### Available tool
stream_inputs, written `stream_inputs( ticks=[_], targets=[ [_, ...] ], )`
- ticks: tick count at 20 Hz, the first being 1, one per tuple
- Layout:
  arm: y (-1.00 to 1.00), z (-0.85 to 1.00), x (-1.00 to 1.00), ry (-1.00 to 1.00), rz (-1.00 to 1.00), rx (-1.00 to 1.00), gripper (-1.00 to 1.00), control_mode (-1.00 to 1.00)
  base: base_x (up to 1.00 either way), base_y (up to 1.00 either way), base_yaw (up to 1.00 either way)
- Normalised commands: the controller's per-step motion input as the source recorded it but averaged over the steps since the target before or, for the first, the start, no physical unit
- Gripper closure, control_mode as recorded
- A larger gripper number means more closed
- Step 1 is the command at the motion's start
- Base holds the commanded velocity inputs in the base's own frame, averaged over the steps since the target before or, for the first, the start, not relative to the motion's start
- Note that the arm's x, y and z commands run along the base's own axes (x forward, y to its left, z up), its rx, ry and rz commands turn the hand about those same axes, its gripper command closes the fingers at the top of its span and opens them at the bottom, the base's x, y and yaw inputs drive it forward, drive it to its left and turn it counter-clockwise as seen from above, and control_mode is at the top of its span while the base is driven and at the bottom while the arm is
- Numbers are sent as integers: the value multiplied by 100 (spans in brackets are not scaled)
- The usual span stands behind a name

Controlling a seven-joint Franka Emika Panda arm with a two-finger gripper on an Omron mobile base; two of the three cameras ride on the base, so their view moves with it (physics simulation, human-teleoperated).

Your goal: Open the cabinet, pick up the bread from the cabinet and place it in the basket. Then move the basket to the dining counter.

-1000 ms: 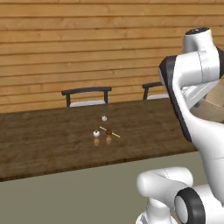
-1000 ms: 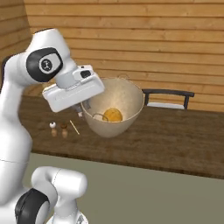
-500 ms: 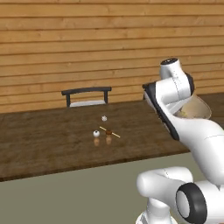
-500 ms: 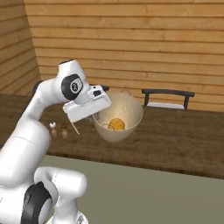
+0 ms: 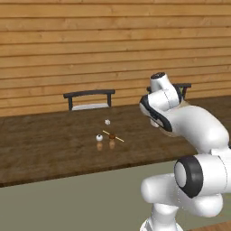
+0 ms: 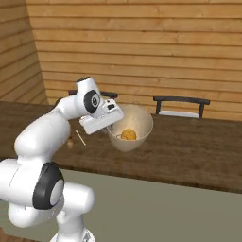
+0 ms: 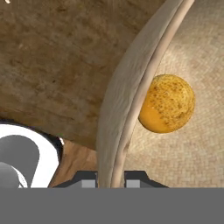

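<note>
Tool (image 7: 111,177) pinched on the rim of the basket (image 6: 133,124): in the hand view the 2 dark tips sit on either side of the tan wall at the bottom, 1 inside, 1 outside. Basket is tilted in the right base view, held at its near-left rim above the dark wooden table (image 6: 189,146); whether its base touches the top cannot be told. Bread (image 7: 167,104) lies inside the basket, resting at the bottom, well below the gripped rim; also seen as an orange bun (image 6: 126,134) low in the bowl from the right base view. Left base view: arm reaches forward over the table (image 5: 54,144), the basket mostly hidden behind it. On the table, left of the arm, a few small items (image 5: 107,134) lie close together: 2 pale round pieces, 1 brown piece and a thin stick. 2 dark chairs (image 6: 181,104) stand behind the table, against a horizontal wood-plank wall (image 5: 90,45).
</note>
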Motion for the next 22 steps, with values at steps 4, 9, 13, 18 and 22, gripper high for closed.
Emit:
stream_inputs(
  ticks=[4,9,13,18,22],
  targets=[
    [0,-58,96,6,0,0,100,-100,0,0,0],
    [0,-90,54,6,0,0,100,-100,0,0,0],
    [0,-60,6,3,0,0,100,-100,0,0,0],
    [-4,17,0,3,-2,5,-100,-100,0,0,0],
    [-8,87,-1,6,-7,11,-100,-100,0,0,0]
  ],
)
